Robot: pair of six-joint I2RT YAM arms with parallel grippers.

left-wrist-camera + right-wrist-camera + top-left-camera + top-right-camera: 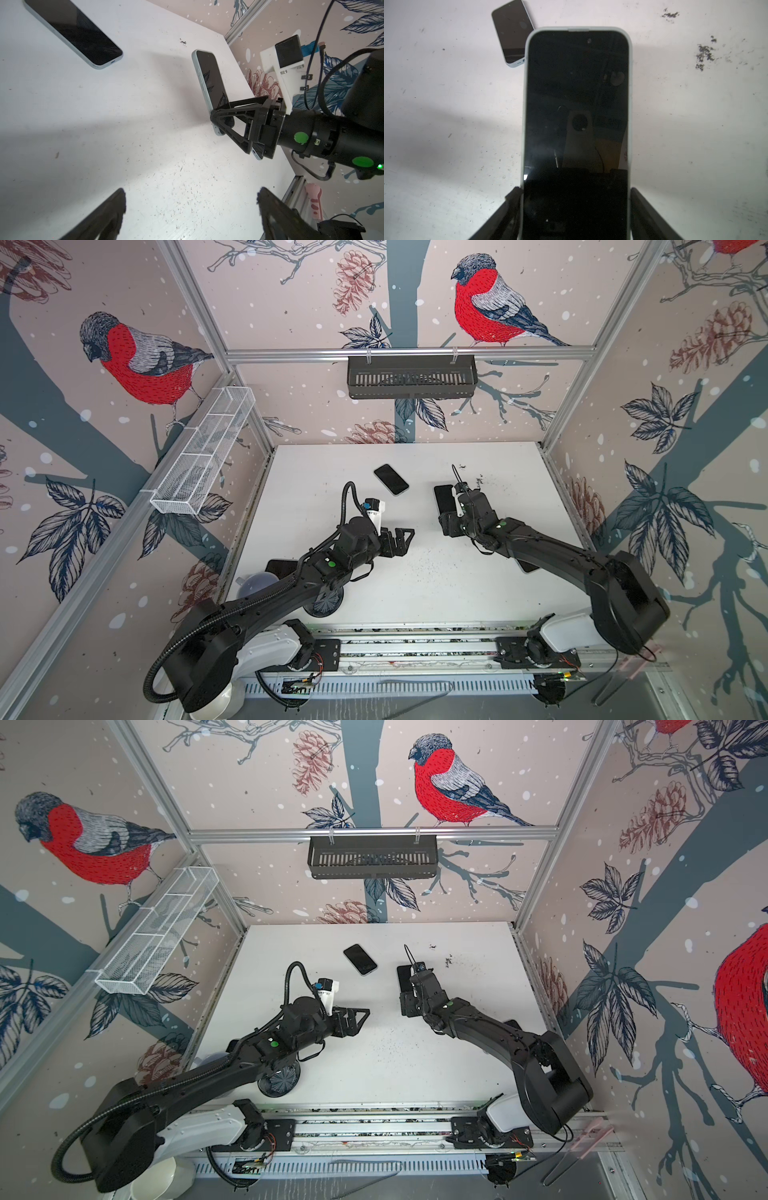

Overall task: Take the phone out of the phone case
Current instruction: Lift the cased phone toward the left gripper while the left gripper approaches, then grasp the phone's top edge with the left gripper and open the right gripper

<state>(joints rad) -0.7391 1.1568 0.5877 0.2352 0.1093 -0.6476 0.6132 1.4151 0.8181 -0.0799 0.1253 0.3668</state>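
Observation:
My right gripper point(575, 207) is shut on the two long edges of the pale blue-grey phone case point(525, 108), near its lower end. The phone point(577, 99) sits in the case, dark screen facing the wrist camera. In both top views the cased phone point(444, 497) point(404, 977) is held above the white table point(415, 593), right of centre; in the left wrist view the phone case point(199, 76) stands tilted off the surface. My left gripper point(398, 538) point(191, 193) is open and empty, left of centre and well apart from it.
A second dark-screened phone point(391, 479) point(72, 31) point(511, 35) lies flat at mid-back. Another flat device point(527, 566) shows under my right arm. A clear bowl point(254, 581) and a dark round disc point(322, 606) sit front left. Wall baskets point(411, 377) point(203, 456) hang above.

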